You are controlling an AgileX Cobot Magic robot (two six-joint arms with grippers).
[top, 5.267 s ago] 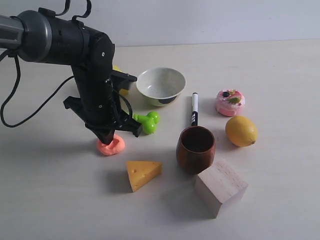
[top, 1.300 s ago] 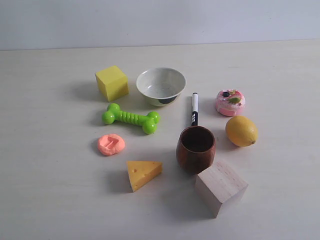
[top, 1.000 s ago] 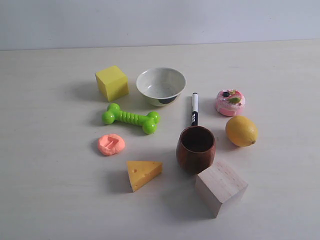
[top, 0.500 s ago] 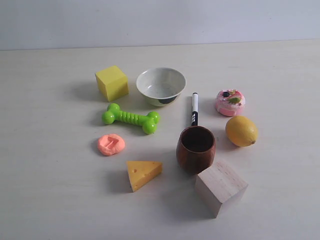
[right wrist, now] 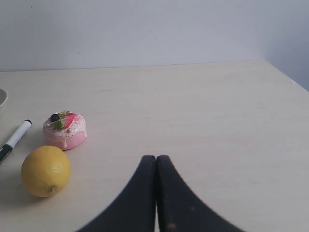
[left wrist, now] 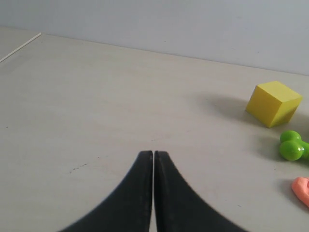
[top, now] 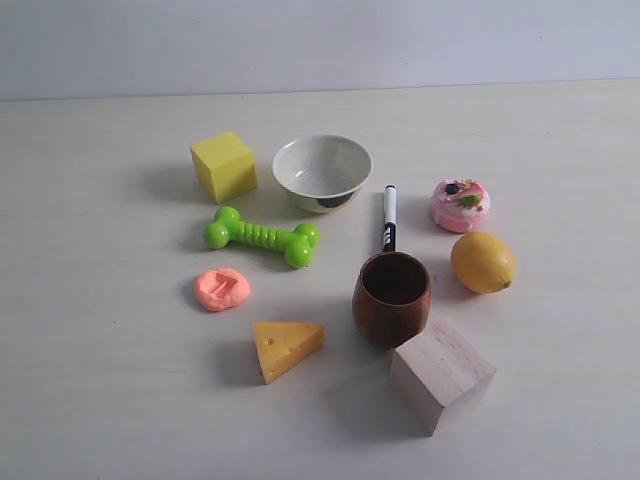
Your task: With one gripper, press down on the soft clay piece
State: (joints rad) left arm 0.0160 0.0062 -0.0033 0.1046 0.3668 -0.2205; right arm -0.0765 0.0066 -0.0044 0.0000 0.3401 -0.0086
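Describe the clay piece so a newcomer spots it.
In the exterior view, find the white bowl; the green bone toy lies below it. Below the bone's left end sits the soft clay piece: a small salmon-orange blob with a dented top, rounded where the yellow cheese wedge nearby is sharp-edged.

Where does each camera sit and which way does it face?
Exterior view: raised, angled down on the table and its objects; no robot part shows.
Left wrist view: low over the table, looking past the shut left gripper toward the yellow cube, green bone toy and soft clay piece.
Right wrist view: low, looking past the shut right gripper toward the lemon, cake toy and marker.
Shared: each wrist view's objects also appear in the exterior view; the wrist views share none.
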